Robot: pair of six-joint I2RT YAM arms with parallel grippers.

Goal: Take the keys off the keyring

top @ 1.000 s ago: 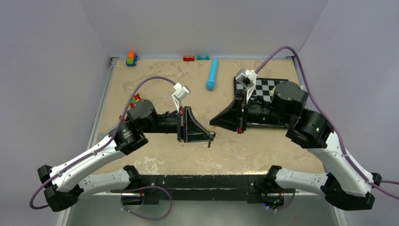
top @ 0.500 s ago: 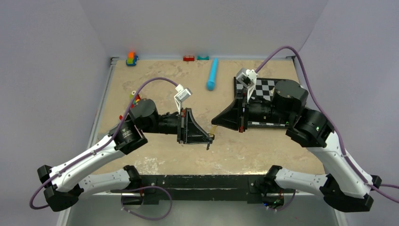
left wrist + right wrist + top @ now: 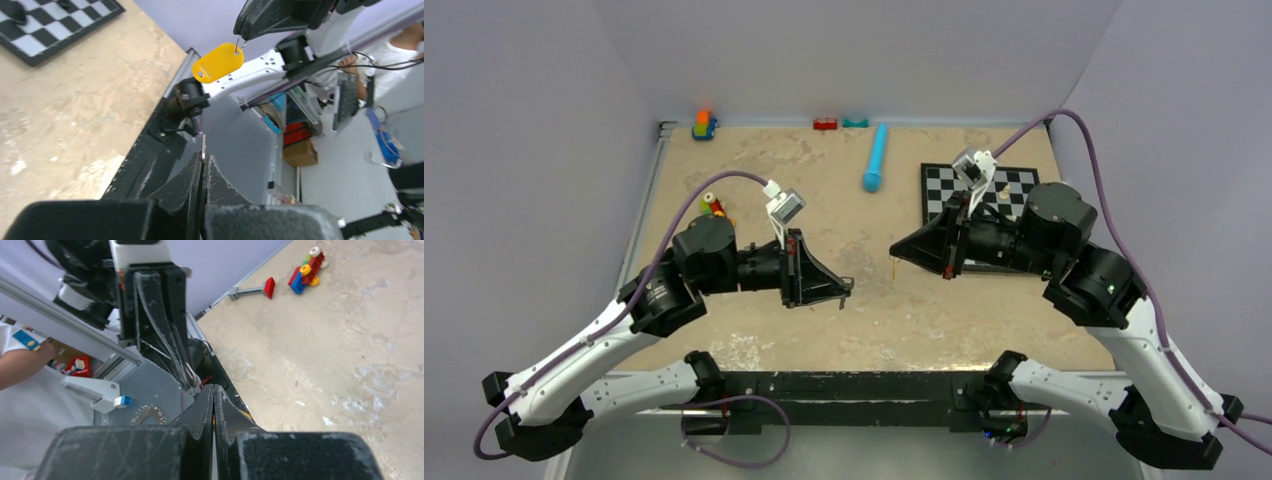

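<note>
My left gripper [image 3: 846, 291] [image 3: 205, 159] is shut on a thin metal key [image 3: 203, 148], seen edge-on and poking out past the fingertips. A short gap to its right, my right gripper [image 3: 894, 251] [image 3: 213, 388] is shut on the keyring [image 3: 241, 44], a small wire ring at its tip. A yellow oval tag [image 3: 218, 62] [image 3: 892, 268] hangs free from that ring above the table. The key in the left gripper is clear of the ring. In the right wrist view the left gripper's fingers [image 3: 165, 335] stand opposite, close by.
A chessboard [image 3: 999, 183] with small pieces lies at the back right, partly under the right arm. A blue cylinder [image 3: 875, 158] lies at the back middle. Small toys sit along the far edge [image 3: 704, 124] [image 3: 825, 124] and at the left [image 3: 715, 206].
The two grippers were tip to tip and have drawn apart. The left one moved left with the key. The right one moved right and back with the ring and tag.
</note>
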